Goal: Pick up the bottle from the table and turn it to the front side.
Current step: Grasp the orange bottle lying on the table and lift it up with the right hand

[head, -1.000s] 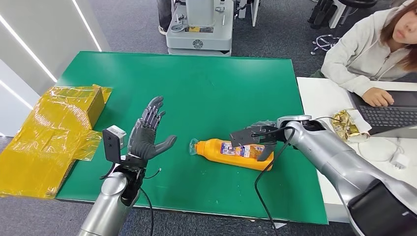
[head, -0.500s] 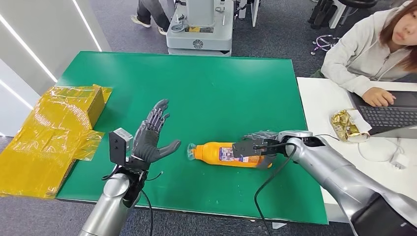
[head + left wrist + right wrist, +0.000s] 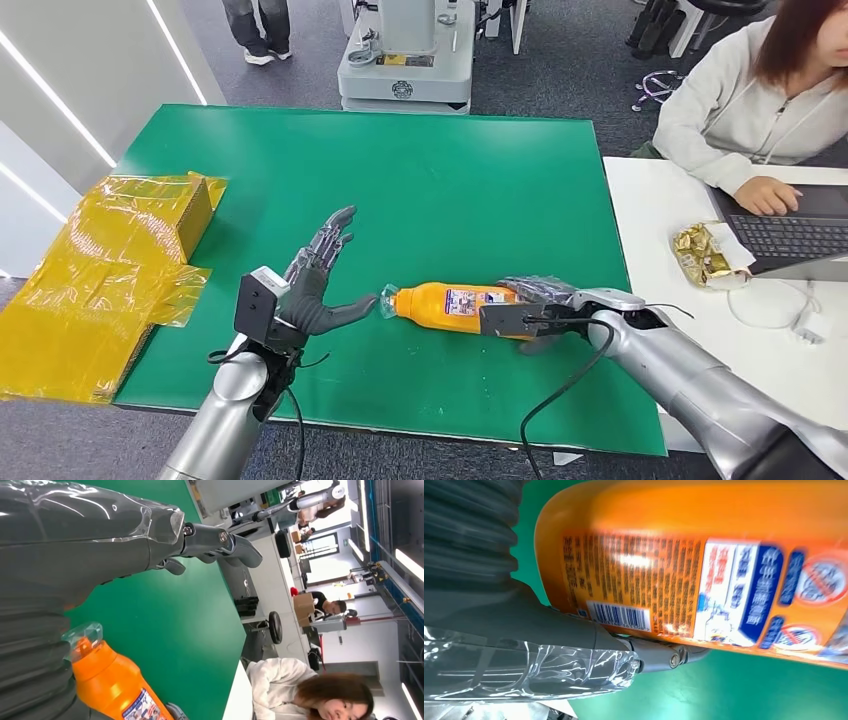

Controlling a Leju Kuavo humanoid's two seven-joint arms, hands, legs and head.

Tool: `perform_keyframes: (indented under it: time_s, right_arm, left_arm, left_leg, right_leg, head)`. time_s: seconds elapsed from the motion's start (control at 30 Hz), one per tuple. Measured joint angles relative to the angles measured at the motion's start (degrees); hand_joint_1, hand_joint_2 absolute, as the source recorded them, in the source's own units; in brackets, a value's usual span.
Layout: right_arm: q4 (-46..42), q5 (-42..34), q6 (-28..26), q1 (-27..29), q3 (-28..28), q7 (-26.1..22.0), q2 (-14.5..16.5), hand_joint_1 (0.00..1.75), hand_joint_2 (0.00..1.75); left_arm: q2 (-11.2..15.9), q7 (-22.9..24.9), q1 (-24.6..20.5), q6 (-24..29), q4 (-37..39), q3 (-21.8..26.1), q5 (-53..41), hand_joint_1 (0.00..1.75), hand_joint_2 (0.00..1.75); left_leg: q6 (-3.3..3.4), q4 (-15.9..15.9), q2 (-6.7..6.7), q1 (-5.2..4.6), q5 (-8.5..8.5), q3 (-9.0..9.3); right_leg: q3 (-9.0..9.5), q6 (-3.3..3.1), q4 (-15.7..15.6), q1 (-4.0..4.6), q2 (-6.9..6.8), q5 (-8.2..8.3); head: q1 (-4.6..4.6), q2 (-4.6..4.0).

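An orange bottle (image 3: 450, 302) with a clear cap (image 3: 388, 298) lies on its side across the green table (image 3: 400, 170), cap pointing left. My right hand (image 3: 535, 305) grips its base end, and the back label with a barcode (image 3: 704, 580) shows above the thumb (image 3: 574, 625) in the right wrist view. My left hand (image 3: 318, 285) is spread just left of the cap, palm toward the bottle, holding nothing. Its thumb tip almost meets the cap. The left wrist view has the bottle (image 3: 107, 680) beside the grey cover, with the fingers (image 3: 220, 542) stretched out.
A yellow-wrapped box (image 3: 110, 260) lies at the table's left edge. At the right, a person (image 3: 740, 100) types on a laptop (image 3: 790, 230) at a white table (image 3: 650, 190) beside a gold snack bag (image 3: 705, 255). A grey machine base (image 3: 405, 60) stands beyond the far edge.
My right hand has lowered the bottle, levelling it. My left hand has moved right until its thumb nears the cap. A person beyond the table walked left.
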Motion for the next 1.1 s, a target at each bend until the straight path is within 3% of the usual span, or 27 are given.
perform_keyframes:
  time_s: [0.37, 0.43, 0.5, 0.57, 0.67, 0.87, 1.1]
  right_arm:
    - [-2.4, 1.0, -2.2, 1.8, -1.7, -0.6, -1.2, 0.0, 1.75]
    - [-2.6, 1.1, -2.2, 1.8, -1.8, -0.6, -1.2, 0.24, 1.75]
    - [-2.7, 1.2, -2.3, 1.9, -1.8, -0.7, -1.3, 0.87, 1.75]
    - [-2.7, 1.6, -2.3, 1.9, -1.8, -0.7, -1.3, 1.35, 1.75]
    - [-2.8, 2.2, -2.6, 2.1, -1.9, -0.7, -1.4, 1.53, 1.75]
    - [-3.8, 3.4, -2.9, 2.8, -2.4, -0.4, -2.0, 1.53, 1.75]
    - [-4.3, 4.2, -3.6, 3.5, -3.0, -0.4, -2.1, 1.71, 1.75]
  left_arm:
    - [0.2, 0.0, -1.0, 0.3, 0.5, -1.1, 1.2, 0.0, 1.75]
    - [0.3, 0.0, -1.0, 0.3, 0.6, -1.1, 1.2, 0.0, 1.75]
    - [0.3, 0.0, -1.1, 0.3, 0.7, -1.1, 1.2, 0.0, 1.75]
    - [0.3, 0.0, -1.2, 0.4, 0.8, -1.2, 1.3, 0.0, 1.75]
    - [0.3, 0.0, -1.4, 0.5, 1.1, -1.4, 1.5, 0.0, 1.75]
    - [0.3, 0.0, -1.9, 0.5, 1.4, -1.6, 2.0, 0.0, 1.75]
    - [0.4, 0.0, -2.0, 0.6, 1.5, -1.6, 2.1, 0.0, 1.75]
  left_leg:
    - [0.0, 0.0, 0.0, -0.02, 0.0, -0.01]
    - [0.0, 0.0, 0.0, -0.02, 0.0, -0.01]
    - [0.0, 0.0, 0.0, -0.02, 0.0, -0.01]
    - [0.0, 0.0, 0.0, -0.02, 0.0, -0.01]
    - [0.0, 0.0, 0.0, -0.01, 0.0, 0.0]
    - [0.0, 0.0, 0.01, -0.01, 0.0, 0.0]
    - [0.0, 0.0, 0.01, -0.01, 0.0, 0.01]
  right_leg:
    - [0.01, 0.0, 0.0, -0.01, 0.0, 0.0]
    - [0.01, 0.0, 0.0, -0.01, 0.0, 0.0]
    - [0.0, 0.0, 0.0, 0.0, 0.0, 0.0]
    - [0.0, 0.0, 0.0, 0.0, 0.0, 0.0]
    - [0.0, 0.0, 0.0, 0.0, 0.0, 0.0]
    - [0.01, 0.0, 0.0, 0.0, 0.01, 0.0]
    - [0.01, 0.0, 0.0, 0.0, 0.01, 0.0]
  head:
    - [0.01, 0.0]
    - [0.01, 0.0]
    - [0.01, 0.0]
    - [0.01, 0.0]
    - [0.01, 0.0]
    - [0.01, 0.0]
    - [0.01, 0.0]
